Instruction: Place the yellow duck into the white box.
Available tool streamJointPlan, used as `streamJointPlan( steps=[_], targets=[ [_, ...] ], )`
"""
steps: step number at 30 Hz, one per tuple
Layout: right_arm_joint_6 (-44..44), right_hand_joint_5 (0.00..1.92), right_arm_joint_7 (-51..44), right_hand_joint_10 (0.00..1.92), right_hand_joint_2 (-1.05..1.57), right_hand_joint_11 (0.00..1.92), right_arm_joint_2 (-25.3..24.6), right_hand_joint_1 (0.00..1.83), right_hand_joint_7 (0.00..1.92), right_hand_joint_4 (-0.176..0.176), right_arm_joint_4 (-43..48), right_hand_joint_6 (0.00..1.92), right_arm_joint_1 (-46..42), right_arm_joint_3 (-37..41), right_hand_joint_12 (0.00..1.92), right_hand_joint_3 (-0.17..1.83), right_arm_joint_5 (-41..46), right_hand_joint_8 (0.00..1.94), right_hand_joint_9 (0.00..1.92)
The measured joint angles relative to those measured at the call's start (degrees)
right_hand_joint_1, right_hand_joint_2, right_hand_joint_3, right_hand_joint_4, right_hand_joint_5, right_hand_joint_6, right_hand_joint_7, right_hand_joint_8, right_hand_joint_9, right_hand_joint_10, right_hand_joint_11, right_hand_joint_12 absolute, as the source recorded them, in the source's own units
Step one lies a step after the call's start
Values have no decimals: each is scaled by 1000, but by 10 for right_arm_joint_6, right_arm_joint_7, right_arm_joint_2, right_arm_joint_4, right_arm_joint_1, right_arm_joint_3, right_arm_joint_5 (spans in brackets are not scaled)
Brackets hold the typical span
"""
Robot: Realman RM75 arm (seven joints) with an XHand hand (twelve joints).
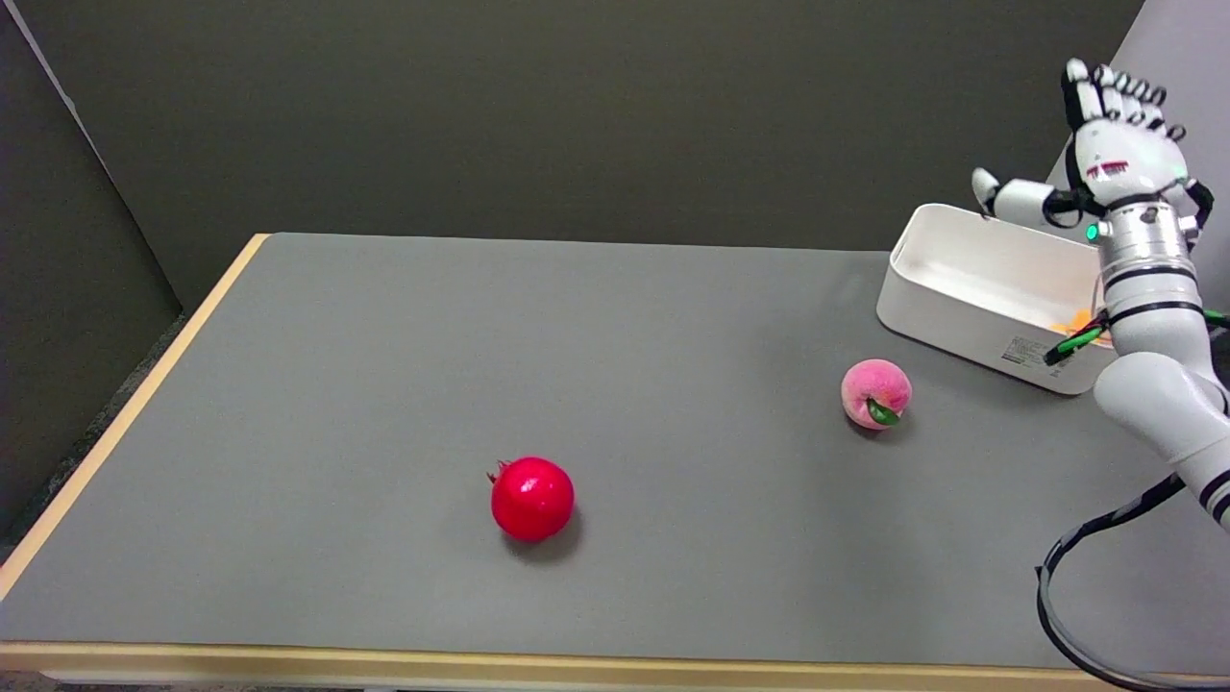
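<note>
The white box (971, 288) stands at the table's far right. Inside it, a small patch of yellow-orange, the duck (1081, 321), shows beside my forearm; most of it is hidden behind the arm. My right hand (1115, 144) is raised above the box's far side, fingers pointing up and apart, thumb stretched to the left. It holds nothing.
A pink peach (875, 393) lies just in front of the box. A red pomegranate (531, 498) sits near the middle front of the grey table (384, 384). A black cable (1076, 567) loops under my arm at the lower right.
</note>
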Motion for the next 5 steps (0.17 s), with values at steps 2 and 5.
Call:
streamJointPlan(
  steps=[2,5],
  targets=[
    [15,-1,3,-1,704,-1,-2,548,-1,33,28,-1,-11,-1,-1,613,-5,-1,-1],
    [42,-1,5,-1,704,-1,-6,548,-1,30,74,-1,-31,-7,-1,615,-12,-1,-1]
  ],
)
